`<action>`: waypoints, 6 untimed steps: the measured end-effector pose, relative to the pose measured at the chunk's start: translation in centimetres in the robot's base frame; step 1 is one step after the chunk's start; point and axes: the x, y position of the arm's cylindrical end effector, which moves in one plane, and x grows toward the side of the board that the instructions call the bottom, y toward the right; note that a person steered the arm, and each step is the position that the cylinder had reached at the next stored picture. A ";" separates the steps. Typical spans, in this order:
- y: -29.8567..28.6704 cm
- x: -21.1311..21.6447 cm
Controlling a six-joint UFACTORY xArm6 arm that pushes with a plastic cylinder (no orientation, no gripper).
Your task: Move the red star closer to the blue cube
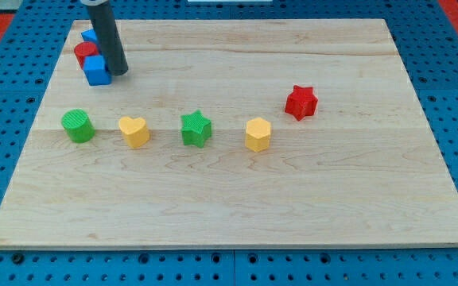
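The red star (300,102) lies on the wooden board at the view's right of centre. The blue cube (96,71) sits near the board's top left corner. A red block (84,53) touches it from above, and another blue block (91,36) lies just beyond that. My tip (117,72) rests on the board right beside the blue cube, on its right side. The dark rod rises from there out of the view's top. The red star is far to the right of the tip and the cube.
A row of blocks crosses the board's middle: a green cylinder (78,125), a yellow heart (134,131), a green star (196,128) and a yellow hexagonal block (258,134). The board (229,214) lies on a blue perforated table.
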 end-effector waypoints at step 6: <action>26.3 -0.4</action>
